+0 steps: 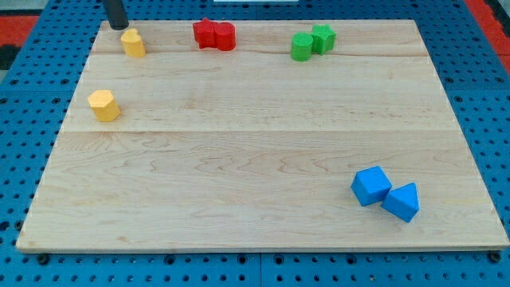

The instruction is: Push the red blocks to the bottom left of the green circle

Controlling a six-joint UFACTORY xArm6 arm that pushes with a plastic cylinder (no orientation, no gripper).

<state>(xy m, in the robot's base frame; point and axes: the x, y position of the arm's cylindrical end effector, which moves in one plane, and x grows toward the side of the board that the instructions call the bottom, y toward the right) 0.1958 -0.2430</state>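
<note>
Resting tip (118, 28) on wooden board (263, 159) | blue pegboard (24, 96) around

Bright, even light over the whole view, with only soft shadows.

The wooden board (263, 159) was evenly lit from above, its pale grain readable from top to bottom with no hot glare. Shadows were short and faint: a thin dark line ran under the board's bottom edge, and the blue cube (370, 186) and yellow hexagonal block (103, 105) cast small soft shadows at their bases. My tip (118, 26) looked dark and slightly soft-edged near the view's top. Focus was fairly sharp overall, with mild compression blur on block edges. The board's sides converged upward from perspective; its edges stayed straight.
</note>
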